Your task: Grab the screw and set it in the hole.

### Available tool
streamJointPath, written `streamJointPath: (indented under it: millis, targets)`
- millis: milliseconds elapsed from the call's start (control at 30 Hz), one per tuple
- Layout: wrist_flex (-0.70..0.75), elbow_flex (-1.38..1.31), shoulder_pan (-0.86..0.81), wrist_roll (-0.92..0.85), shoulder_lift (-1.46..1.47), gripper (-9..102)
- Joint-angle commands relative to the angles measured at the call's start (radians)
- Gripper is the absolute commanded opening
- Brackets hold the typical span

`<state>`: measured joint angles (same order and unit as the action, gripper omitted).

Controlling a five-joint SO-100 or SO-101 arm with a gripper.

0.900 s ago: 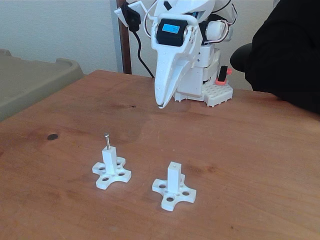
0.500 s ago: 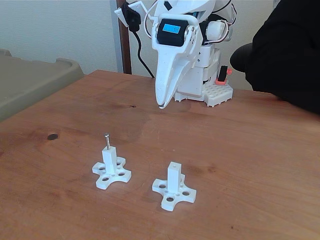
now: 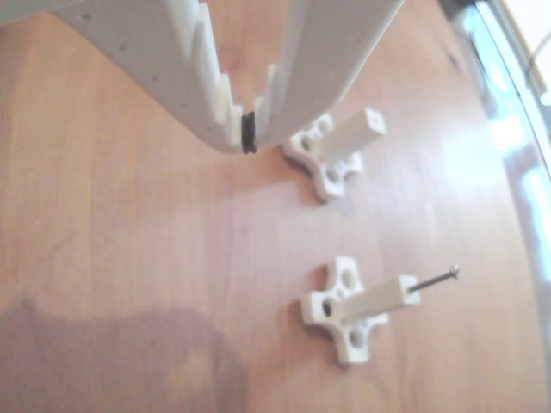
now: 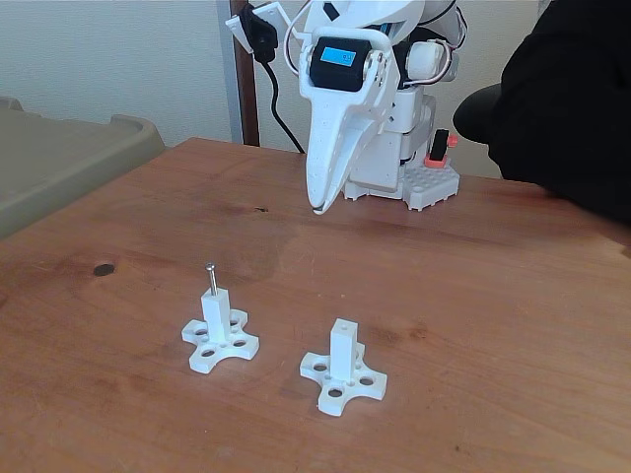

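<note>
Wooden table [image 4: 473,296], two white posts with cross-shaped bases at the near side.
The screw [image 4: 211,278] is seen upright in the hole [image 4: 214,293] of the left post [image 4: 216,317] in the fixed view; the right post [image 4: 342,345] is bare. The gripper [image 4: 316,208] is held above the far table, well apart from both, fingertips together, nothing clamped.

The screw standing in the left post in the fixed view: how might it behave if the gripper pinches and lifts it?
The screw is thin, smooth metal, so it could slip or pivot between the fingers. It looks stiff and light. Its post stands loose on the table, so the post may tip or lift too.
</note>
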<state>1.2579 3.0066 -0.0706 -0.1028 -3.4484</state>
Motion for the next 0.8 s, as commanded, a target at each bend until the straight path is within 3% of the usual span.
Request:
streamJointPath:
  millis: [0,767]
  targets:
    - [0.064,-0.009,0.000,-0.009,-0.018,-4]
    - [0.020,-0.069,-0.009,-0.061,0.117,-4]
